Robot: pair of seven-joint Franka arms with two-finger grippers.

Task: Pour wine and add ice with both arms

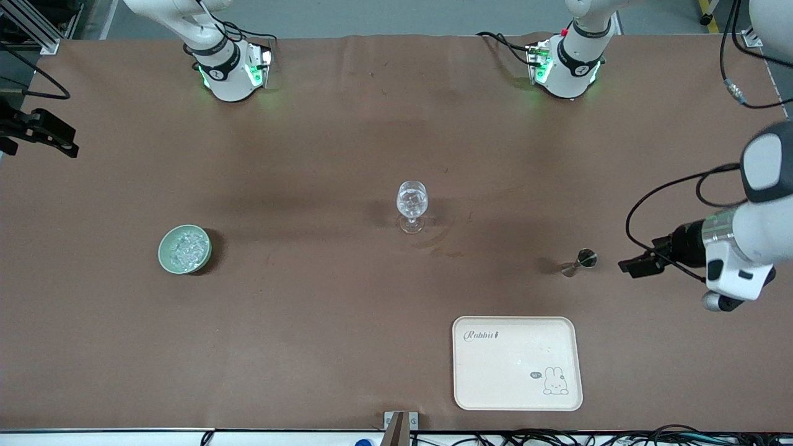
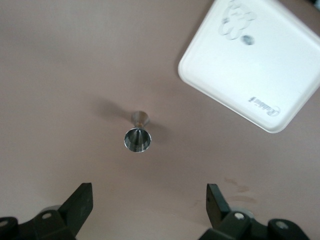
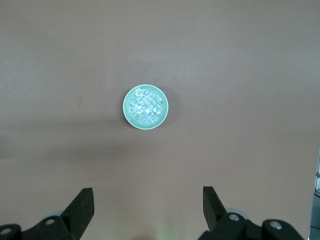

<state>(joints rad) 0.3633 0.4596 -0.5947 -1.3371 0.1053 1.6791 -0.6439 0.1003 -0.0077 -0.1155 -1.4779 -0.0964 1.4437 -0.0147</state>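
A clear stemmed glass point(image 1: 412, 207) stands at the table's middle, and its bowl glitters with clear whitish bits. The ice point(image 1: 185, 248) fills a pale green bowl point(image 1: 166, 257) toward the right arm's end; the ice point(image 3: 145, 106) also shows in the right wrist view. A small metal jigger point(image 1: 581, 261) stands toward the left arm's end and shows in the left wrist view point(image 2: 137, 136). My left gripper point(image 1: 638, 266) is open and empty, high beside the jigger. Its fingers point(image 2: 80, 202) are wide apart. My right gripper point(image 1: 40, 131) is open and empty, high over the table's right-arm end, with fingers point(image 3: 82, 205) spread.
A cream tray with a rabbit print point(image 1: 517, 396) lies near the table's front edge, nearer to the front camera than the jigger; it also shows in the left wrist view point(image 2: 280, 95). Faint wet marks point(image 1: 443, 244) lie on the brown cloth beside the glass.
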